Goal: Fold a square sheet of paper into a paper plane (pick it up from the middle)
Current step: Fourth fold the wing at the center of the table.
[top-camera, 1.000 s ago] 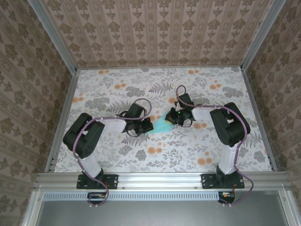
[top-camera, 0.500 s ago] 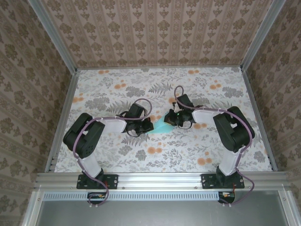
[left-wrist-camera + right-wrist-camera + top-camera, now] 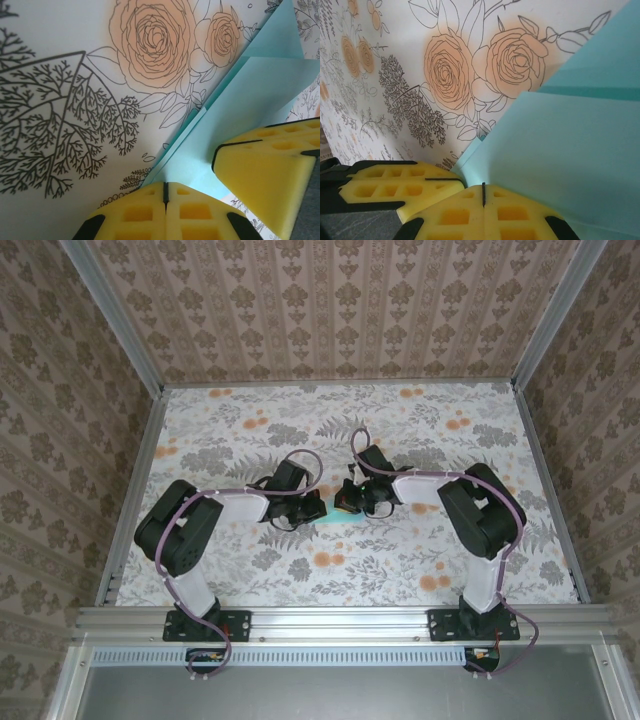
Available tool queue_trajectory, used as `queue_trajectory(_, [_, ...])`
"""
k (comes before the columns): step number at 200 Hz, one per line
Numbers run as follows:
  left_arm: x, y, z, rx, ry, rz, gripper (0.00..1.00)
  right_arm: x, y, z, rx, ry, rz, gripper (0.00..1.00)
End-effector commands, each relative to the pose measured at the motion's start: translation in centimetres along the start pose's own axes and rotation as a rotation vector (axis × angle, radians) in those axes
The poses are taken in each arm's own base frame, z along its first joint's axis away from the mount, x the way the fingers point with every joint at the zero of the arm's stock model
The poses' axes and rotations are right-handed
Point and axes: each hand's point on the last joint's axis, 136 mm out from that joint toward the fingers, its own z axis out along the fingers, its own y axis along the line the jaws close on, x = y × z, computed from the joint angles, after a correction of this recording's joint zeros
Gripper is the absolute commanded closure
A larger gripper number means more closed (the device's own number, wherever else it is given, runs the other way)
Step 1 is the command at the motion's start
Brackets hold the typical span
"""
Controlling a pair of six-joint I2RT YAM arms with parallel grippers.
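The square sheet of paper, partly folded, lies mid-tabletop, touching the left claw, whose pads are pressed together at its corner. The right claw, also closed, sits just beside the left claw. It may be nipping a raised flap, though that is hard to tell.

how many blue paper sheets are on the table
1. The folded turquoise sheet lies at the middle of the table, at the tips of the shut left gripper and right gripper. From above they mostly cover it.
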Motion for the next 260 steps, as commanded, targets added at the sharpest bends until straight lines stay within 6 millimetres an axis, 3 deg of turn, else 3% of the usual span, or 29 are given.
queue_trajectory(1, [2.3, 4.9, 0.7, -0.158, 0.054, -0.083, 1.0, 0.3, 0.5, 0.8, -0.021, 0.033, 0.004, 0.96])
queue_trajectory(40, [2.4, 5.5, 0.7, -0.18, 0.045, -0.12, 1.0, 1.0, 0.7, 1.2, -0.048, 0.071, -0.017, 0.95])
queue_trajectory(70, [2.6, 5.9, 0.6, -0.196, 0.045, -0.133, 1.0, 1.1, -0.6, 1.3, 0.002, 0.083, -0.026, 0.95])
queue_trajectory(99, [2.9, 6.7, 0.3, -0.215, 0.046, -0.152, 1.0, -1.1, -3.7, 0.1, 0.06, 0.015, 0.02, 0.95])
queue_trajectory(137, [3.4, 7.1, 0.0, -0.217, 0.05, -0.16, 1.0, -4.8, -8.7, -3.2, 0.101, -0.116, 0.114, 0.95])
queue_trajectory(157, [3.4, 6.9, 0.0, -0.21, 0.048, -0.161, 1.0, -6.1, -10.4, -5.1, 0.124, -0.173, 0.137, 0.94])
queue_trajectory(172, [3.2, 6.5, 0.0, -0.196, 0.05, -0.155, 1.0, -6.8, -10.5, -6.3, 0.128, -0.202, 0.136, 0.94])
queue_trajectory(212, [1.6, 3.2, -0.5, -0.106, 0.038, -0.079, 1.0, -7.9, -8.2, -9.7, 0.113, -0.283, 0.087, 0.87])
queue_trajectory(235, [-0.4, -0.5, -1.9, -0.019, -0.007, 0.002, 0.83, -7.3, -7.3, -10.8, 0.093, -0.305, 0.096, 0.79])
queue_trajectory(260, [-2.5, -3.2, -4.7, 0.004, -0.081, 0.088, 0.64, -5.8, -6.6, -11.3, 0.046, -0.317, 0.142, 0.66])
